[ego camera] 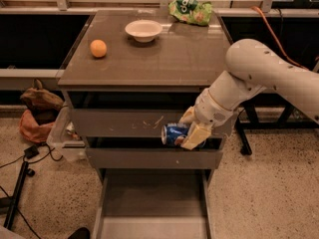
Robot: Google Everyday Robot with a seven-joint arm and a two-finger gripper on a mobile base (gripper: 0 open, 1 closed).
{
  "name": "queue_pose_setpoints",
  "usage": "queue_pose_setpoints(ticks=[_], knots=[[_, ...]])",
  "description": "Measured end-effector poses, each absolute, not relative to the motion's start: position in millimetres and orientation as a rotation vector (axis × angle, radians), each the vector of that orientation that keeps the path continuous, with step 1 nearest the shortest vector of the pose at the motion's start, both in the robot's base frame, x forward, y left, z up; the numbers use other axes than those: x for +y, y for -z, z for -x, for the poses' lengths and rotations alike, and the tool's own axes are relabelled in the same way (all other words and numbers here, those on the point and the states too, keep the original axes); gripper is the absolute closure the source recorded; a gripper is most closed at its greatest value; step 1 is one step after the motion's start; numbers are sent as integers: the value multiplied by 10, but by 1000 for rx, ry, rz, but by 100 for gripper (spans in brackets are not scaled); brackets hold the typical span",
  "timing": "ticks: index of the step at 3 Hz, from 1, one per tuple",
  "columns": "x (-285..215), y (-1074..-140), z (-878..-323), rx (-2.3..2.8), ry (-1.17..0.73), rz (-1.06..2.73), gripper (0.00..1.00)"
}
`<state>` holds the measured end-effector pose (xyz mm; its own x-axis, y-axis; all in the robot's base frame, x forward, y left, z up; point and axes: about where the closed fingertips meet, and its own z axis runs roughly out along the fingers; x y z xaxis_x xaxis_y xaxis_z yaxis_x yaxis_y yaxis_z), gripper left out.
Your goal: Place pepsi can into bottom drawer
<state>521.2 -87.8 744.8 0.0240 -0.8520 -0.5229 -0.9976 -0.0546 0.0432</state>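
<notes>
The pepsi can (174, 134), blue with a silver end, lies on its side in my gripper (188, 129). The gripper is shut on it, with cream fingers (196, 135) on either side. It hangs in front of the cabinet, level with the gap between the scratched-front drawer (134, 122) and the middle drawer (149, 158). The bottom drawer (154, 203) is pulled out below, a flat grey tray with thin side rails. It lies open under the can.
On the cabinet top (164, 59) are an orange (98, 48), a white bowl (143, 30) and a green chip bag (190, 10). A brown bag (37, 103), a clear bin (62, 136) and cables lie on the floor at left. A table leg (244, 133) stands right.
</notes>
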Motion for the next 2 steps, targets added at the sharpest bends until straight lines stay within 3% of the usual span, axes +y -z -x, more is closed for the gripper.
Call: queue_pose_setpoints(ticks=[2], knots=[[-365, -6553, -5208, 1690, -682, 1977, 100]])
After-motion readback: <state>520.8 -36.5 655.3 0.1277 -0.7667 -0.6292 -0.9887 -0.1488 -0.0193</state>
